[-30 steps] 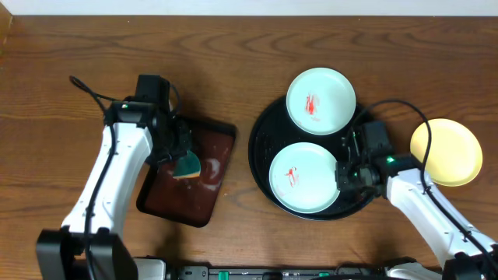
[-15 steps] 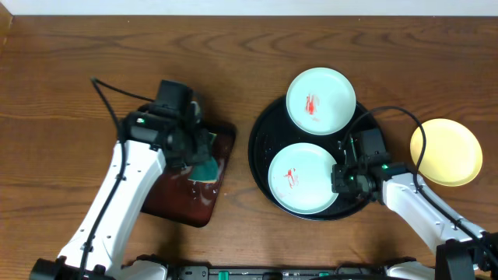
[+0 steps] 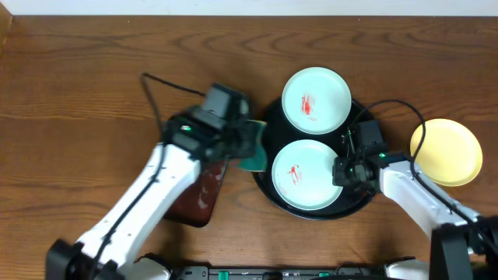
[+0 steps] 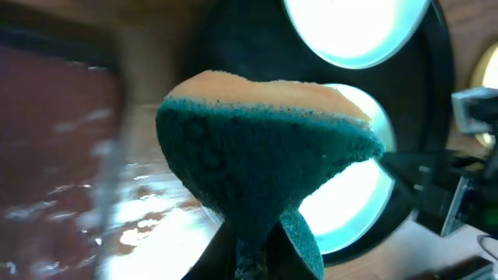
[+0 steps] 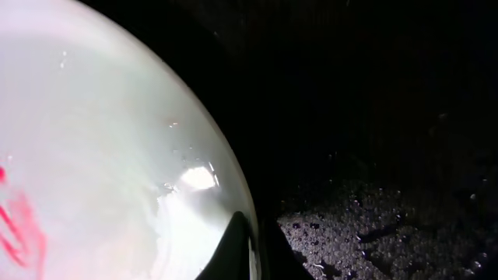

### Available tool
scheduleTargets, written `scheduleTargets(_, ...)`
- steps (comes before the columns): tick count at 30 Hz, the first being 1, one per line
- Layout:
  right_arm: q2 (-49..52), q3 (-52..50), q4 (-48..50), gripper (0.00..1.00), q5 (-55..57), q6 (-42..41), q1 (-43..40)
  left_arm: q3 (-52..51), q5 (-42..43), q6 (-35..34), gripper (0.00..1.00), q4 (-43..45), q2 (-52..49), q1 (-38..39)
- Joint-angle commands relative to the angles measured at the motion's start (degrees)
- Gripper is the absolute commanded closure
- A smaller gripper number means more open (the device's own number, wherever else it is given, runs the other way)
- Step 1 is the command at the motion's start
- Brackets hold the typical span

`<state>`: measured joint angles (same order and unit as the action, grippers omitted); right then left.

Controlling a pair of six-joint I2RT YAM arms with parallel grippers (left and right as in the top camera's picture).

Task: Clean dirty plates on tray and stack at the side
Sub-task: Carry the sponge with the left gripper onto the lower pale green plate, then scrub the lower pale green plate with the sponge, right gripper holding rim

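Over the table, seen from above, the tray holds two plates, the far plate and the near plate, each with a red smear at its centre. The yellow plate lies off the tray on the bare table to the right, well apart from the other two. It shows no smear, so I'd judge one plate of three done and the foot of the stack laid. Two are left to wipe and carry over.

The left gripper hangs at the tray's left rim, closed on a teal sponge, just beside the near plate but not yet on its smear. Behind it the maroon tray shows only a wet sheen where the arm does not hide it. The right gripper sits at the near plate's right edge.

At the left wrist, the sponge fills the view. It is pinched at its bottom between the jaws, so its teal face bulges and its tan back shows on top. Beyond it both mint plates lie on the tray, with the maroon tray's wet floor blurred to the left.

At the right wrist, the near plate's rim runs down into the jaws, which are drawn narrow onto it, so the plate looks pinned for the wipe. Part of the smear shows at the left edge. Beside the plate, the tray's black floor is beaded with water drops.
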<state>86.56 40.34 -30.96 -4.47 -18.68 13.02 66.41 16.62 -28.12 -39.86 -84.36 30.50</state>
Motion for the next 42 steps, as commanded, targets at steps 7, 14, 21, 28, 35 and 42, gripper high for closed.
scheduleTargets(7,4.17,0.07,0.11,1.0,1.11,-1.01,-0.55,0.94,2.95,-12.24,0.92,7.89,-12.61,10.64)
scheduleTargets(14,4.17,0.07,0.11,0.99,0.98,-1.01,-0.55,0.94,10.6,-19.02,0.92,17.51,-21.2,14.27)
scheduleTargets(21,4.17,0.07,-0.15,0.99,0.96,-1.01,-0.55,0.94,12.46,-21.57,0.93,21.79,-27.67,15.54)
scheduleTargets(28,4.17,0.07,-0.63,0.99,0.72,-1.01,-0.55,0.96,-0.33,-20.13,0.92,16.17,-31.87,14.62)
scheduleTargets(35,4.2,0.07,-1.64,0.99,0.76,-1.01,-0.55,5.95,-16.96,-17.31,0.93,0.94,-31.74,12.87)
scheduleTargets(42,4.2,0.07,-1.57,0.99,0.79,-1.03,-0.55,11.3,-27.82,-14.95,0.93,-8.52,-31.74,12.63)
